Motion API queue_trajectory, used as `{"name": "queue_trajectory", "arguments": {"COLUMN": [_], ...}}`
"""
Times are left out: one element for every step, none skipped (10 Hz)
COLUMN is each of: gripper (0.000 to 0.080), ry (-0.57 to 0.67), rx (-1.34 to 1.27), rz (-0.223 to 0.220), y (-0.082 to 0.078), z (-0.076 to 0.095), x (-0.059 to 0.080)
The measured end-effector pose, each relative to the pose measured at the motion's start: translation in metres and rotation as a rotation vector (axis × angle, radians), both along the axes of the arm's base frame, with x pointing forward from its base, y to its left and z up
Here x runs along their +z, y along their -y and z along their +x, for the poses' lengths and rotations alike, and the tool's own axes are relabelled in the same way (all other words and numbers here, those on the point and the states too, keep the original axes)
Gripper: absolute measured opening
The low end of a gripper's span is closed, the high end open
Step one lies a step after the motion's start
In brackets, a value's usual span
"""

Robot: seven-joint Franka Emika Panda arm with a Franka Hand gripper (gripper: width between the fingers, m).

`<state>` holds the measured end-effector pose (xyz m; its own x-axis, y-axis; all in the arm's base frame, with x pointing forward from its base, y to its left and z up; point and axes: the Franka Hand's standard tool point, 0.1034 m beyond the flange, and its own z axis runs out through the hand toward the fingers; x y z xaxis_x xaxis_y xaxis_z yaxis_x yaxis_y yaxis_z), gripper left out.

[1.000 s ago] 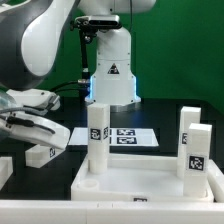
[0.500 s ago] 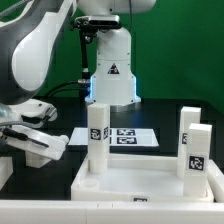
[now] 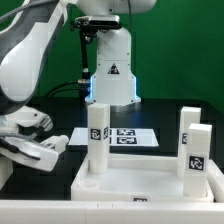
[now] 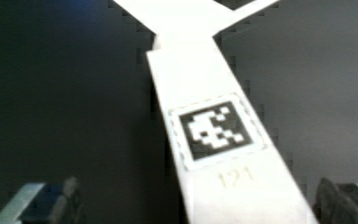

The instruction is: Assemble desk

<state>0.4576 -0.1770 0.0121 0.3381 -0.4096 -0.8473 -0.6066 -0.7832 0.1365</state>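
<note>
The white rimmed tabletop (image 3: 135, 180) lies at the front with three white tagged legs standing on it: one on the exterior view's left (image 3: 97, 135) and two on its right (image 3: 196, 152). A fourth white leg (image 4: 211, 120) with a square tag lies flat on the black table. My gripper (image 4: 202, 202) is low at the exterior view's left (image 3: 40, 152) and straddles this leg. The jaws are open. The fingertips (image 4: 51, 200) stand well clear of the leg on the wrist view's left but close to it on the right. In the exterior view the gripper hides most of the lying leg.
The marker board (image 3: 132, 138) lies behind the tabletop, in front of the white robot base (image 3: 110, 75). A green backdrop closes the rear. The arm's big white links (image 3: 30, 50) fill the exterior view's upper left.
My gripper has come down onto the lying leg, whose tag is now covered. The tabletop and the standing legs have not moved.
</note>
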Motion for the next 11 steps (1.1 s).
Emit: {"name": "queue_trajectory", "arguments": {"gripper": [0.0649, 0.0553, 0.0553, 0.0368, 0.0291, 0.0291, 0.029, 0.029, 0.029, 0.0289, 0.0289], "ry": [0.0, -0.001, -0.001, -0.001, -0.003, 0.007, 0.042, 0.057, 0.062, 0.122, 0.2], "rx": [0.002, 0.002, 0.002, 0.002, 0.002, 0.013, 0.038, 0.035, 0.027, 0.069, 0.134], "rz": [-0.002, -0.003, -0.003, -0.004, -0.002, -0.001, 0.003, 0.009, 0.022, -0.007, -0.072], "y": [0.001, 0.001, 0.002, 0.002, 0.002, 0.003, 0.003, 0.003, 0.002, 0.006, 0.008], "z": [0.0, -0.001, -0.001, -0.001, -0.001, 0.001, 0.009, 0.015, 0.018, 0.03, 0.037], "x": [0.0, 0.0, 0.0, 0.0, 0.001, 0.002, 0.015, 0.029, 0.047, 0.064, 0.065]}}
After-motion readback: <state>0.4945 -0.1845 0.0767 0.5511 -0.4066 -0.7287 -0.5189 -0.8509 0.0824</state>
